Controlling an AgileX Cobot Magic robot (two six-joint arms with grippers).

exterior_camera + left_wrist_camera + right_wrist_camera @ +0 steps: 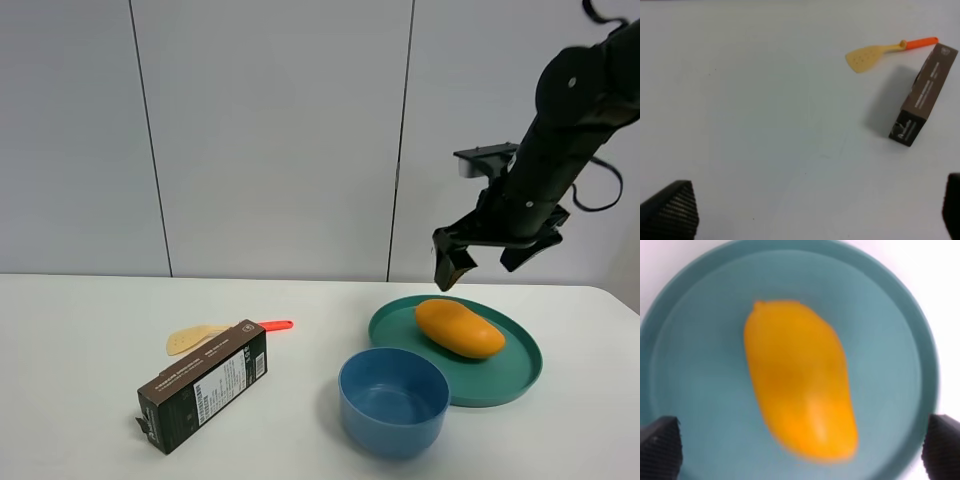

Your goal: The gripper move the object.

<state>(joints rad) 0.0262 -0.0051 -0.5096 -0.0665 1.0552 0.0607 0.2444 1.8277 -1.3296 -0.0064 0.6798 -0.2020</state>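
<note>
The yellow-orange mango [460, 328] lies on its side on the teal plate [520, 375] at the right of the table. My right gripper [497, 262] hangs open in the air a little above the mango, empty. In the right wrist view the mango [799, 378] fills the middle of the plate [890, 340], and only the two black fingertips [660, 445] show at the edges, far apart. My left gripper [815, 210] is open and empty over bare table; the arm is out of the exterior high view.
A blue bowl [393, 400] stands just in front of the plate, touching its rim. A dark carton [204, 386] lies at the left centre, also in the left wrist view [923, 95]. A tan spatula with orange handle [212, 336] lies behind it.
</note>
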